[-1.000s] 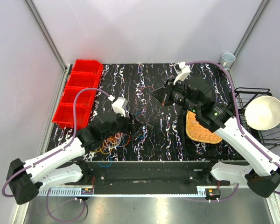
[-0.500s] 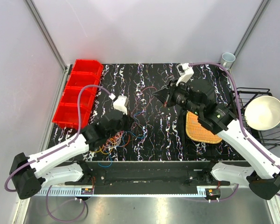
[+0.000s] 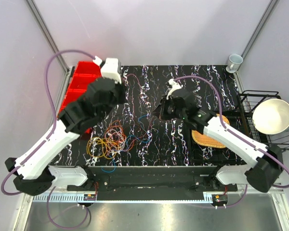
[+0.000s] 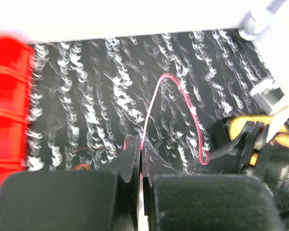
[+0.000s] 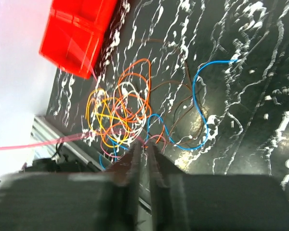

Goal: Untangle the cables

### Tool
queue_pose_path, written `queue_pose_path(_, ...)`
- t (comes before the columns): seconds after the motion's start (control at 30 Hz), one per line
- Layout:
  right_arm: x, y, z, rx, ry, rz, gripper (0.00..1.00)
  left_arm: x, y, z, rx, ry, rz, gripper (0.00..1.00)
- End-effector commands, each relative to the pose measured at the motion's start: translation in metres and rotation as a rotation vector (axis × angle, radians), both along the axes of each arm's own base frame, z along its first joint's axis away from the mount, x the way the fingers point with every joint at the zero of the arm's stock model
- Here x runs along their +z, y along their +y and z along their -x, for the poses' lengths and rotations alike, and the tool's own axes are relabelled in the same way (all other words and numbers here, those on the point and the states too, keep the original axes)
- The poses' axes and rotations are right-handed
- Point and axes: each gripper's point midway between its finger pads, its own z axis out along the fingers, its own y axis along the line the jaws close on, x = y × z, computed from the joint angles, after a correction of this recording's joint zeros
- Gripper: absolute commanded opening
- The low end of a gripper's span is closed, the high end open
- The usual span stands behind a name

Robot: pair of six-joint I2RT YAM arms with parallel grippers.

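1. Top external view: the cables (image 3: 113,142) lie in a loose tangle of orange, yellow, red and blue loops on the counter (image 3: 173,144), at near left, close to the red bins (image 3: 82,79).
2. Left pincer (image 4: 140,149): high at far left, fingers pressed together on a red cable (image 4: 167,75).
3. Red cable: arcs over the counter to the right pincer (image 5: 145,147) at centre.
4. Right pincer: fingers narrow, a slit between them; whether the cable is clamped cannot be told.
5. Woven mat (image 3: 207,137): right of centre, partly under the right arm.
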Motion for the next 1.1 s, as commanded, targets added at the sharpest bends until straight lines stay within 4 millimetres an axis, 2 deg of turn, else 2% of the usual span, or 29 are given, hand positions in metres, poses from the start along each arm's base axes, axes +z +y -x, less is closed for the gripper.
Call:
queue_pose_path(0.0,0.022,0.026,0.005,0.096,-0.011,-0.112,0.28,0.034,0.03,-0.018,0.112,-0.02,-0.184,0.0)
queue_pose_path(0.03,0.021,0.027,0.006,0.102,-0.011,-0.109,0.38,0.045,0.039,-0.023,0.146,-0.035,-0.203,0.0)
queue_pose_path(0.07,0.021,0.027,0.006,0.105,-0.01,-0.109,0.52,0.043,0.036,-0.033,0.164,-0.02,-0.236,0.0)
queue_pose_path(0.1,0.021,0.026,0.006,0.1,-0.011,-0.108,0.56,0.067,0.044,-0.032,0.184,-0.048,-0.211,0.0)
queue_pose_path(0.13,0.017,0.024,0.007,0.098,-0.005,-0.101,0.59,0.072,0.052,-0.038,0.213,-0.052,-0.229,0.0)
queue_pose_path(0.17,0.019,0.022,0.007,0.091,-0.013,-0.104,0.64,0.07,0.051,-0.048,0.232,-0.043,-0.252,0.0)
queue_pose_path(0.2,0.018,0.019,0.007,0.077,-0.017,-0.1,0.74,0.086,0.061,-0.047,0.263,-0.065,-0.239,0.0)
queue_pose_path(0.33,0.005,0.008,0.013,0.051,-0.001,-0.085,0.87,0.085,0.098,-0.069,0.401,-0.046,-0.264,0.0)
queue_pose_path(0.37,0.005,0.007,0.017,0.057,0.001,-0.09,0.88,0.084,0.103,-0.071,0.408,-0.037,-0.246,0.0)
queue_pose_path(0.4,0.002,0.007,0.018,0.062,0.004,-0.092,0.88,0.081,0.099,-0.072,0.371,-0.025,-0.211,0.0)
queue_pose_path(0.43,-0.001,0.008,0.02,0.071,0.007,-0.098,0.88,0.071,0.102,-0.075,0.377,0.0,-0.204,0.0)
queue_pose_path(0.5,-0.002,0.015,0.028,0.125,0.015,-0.129,0.88,0.074,0.103,-0.072,0.366,-0.023,-0.165,0.0)
queue_pose_path(0.53,-0.002,0.02,0.028,0.138,0.017,-0.156,0.88,0.065,0.102,-0.073,0.36,-0.006,-0.178,0.0)
queue_pose_path(0.6,-0.01,0.029,0.032,0.17,0.055,-0.178,0.87,0.065,0.104,-0.069,0.362,-0.015,-0.164,0.0)
queue_pose_path(0.63,-0.007,0.035,0.03,0.173,0.07,-0.209,0.85,0.054,0.104,-0.07,0.365,0.006,-0.177,0.0)
queue_pose_path(0.7,-0.02,0.047,0.028,0.186,0.12,-0.217,0.85,0.052,0.105,-0.067,0.357,-0.001,-0.159,0.0)
queue_pose_path(0.73,-0.018,0.056,0.03,0.192,0.133,-0.232,0.84,0.036,0.105,-0.068,0.357,0.026,-0.179,0.0)
queue_pose_path(0.8,-0.028,0.074,0.026,0.205,0.147,-0.243,0.84,0.033,0.108,-0.065,0.358,0.016,-0.166,0.0)
queue_pose_path(0.83,-0.022,0.087,0.028,0.222,0.142,-0.27,0.84,0.017,0.11,-0.066,0.364,0.045,-0.184,0.0)
queue_pose_path(0.87,-0.036,0.096,0.026,0.222,0.169,-0.258,0.84,0.019,0.113,-0.064,0.366,0.03,-0.166,0.0)
queue_pose_path(0.9,-0.04,0.103,0.024,0.225,0.176,-0.261,0.84,0.014,0.115,-0.063,0.366,0.036,-0.164,0.0)
queue_pose_path(0.93,-0.049,0.115,0.02,0.22,0.206,-0.267,0.84,-0.001,0.117,-0.064,0.364,0.063,-0.176,0.0)
queue_pose_path(1.0,-0.057,0.129,0.018,0.219,0.224,-0.277,0.85,-0.001,0.118,-0.062,0.349,0.046,-0.148,0.0)
queue_pose_path(1.03,-0.068,0.138,0.013,0.207,0.249,-0.28,0.85,-0.012,0.122,-0.063,0.355,0.063,-0.155,0.0)
queue_pose_path(1.07,-0.073,0.144,0.011,0.207,0.259,-0.281,0.84,-0.009,0.123,-0.061,0.352,0.045,-0.138,0.0)
